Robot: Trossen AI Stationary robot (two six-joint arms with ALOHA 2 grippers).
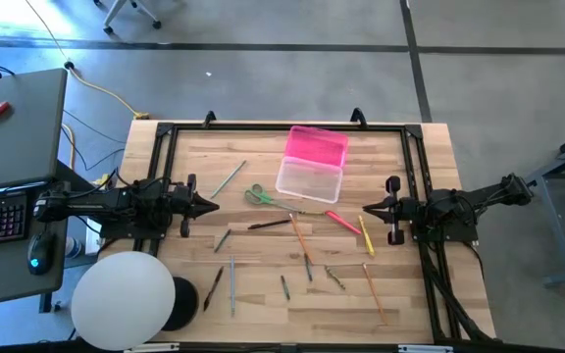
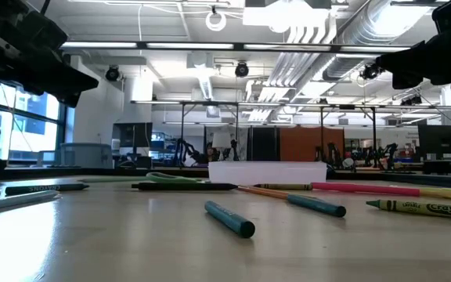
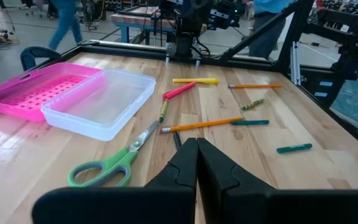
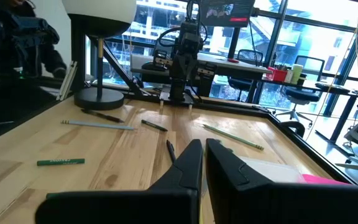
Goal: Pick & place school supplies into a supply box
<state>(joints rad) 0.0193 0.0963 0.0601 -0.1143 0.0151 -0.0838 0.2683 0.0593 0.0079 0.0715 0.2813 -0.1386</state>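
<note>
Clearly nothing is picked yet: both jaws, left gripper (image 1: 212,205) and right gripper (image 1: 368,208), are closed and empty at mid-frame edges, while the supply box (image 1: 309,179) lies open at upper centre, pencils (image 1: 300,241) scattered below on the surface (image 1: 263,294).

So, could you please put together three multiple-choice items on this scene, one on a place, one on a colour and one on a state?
1. Where do the scissors lie?
A. inside the box
B. on the table beside the clear base
C. in a gripper

2. What colour is the lid?
A. blue
B. pink
C. black

3. How is the supply box?
A. open, nothing in its base
B. shut
C. open and full

Answers:
1 B, the high view shows them just left of the base.
2 B, bright pink.
3 A, the left wrist view shows the lid folded back and the base bare.
</note>
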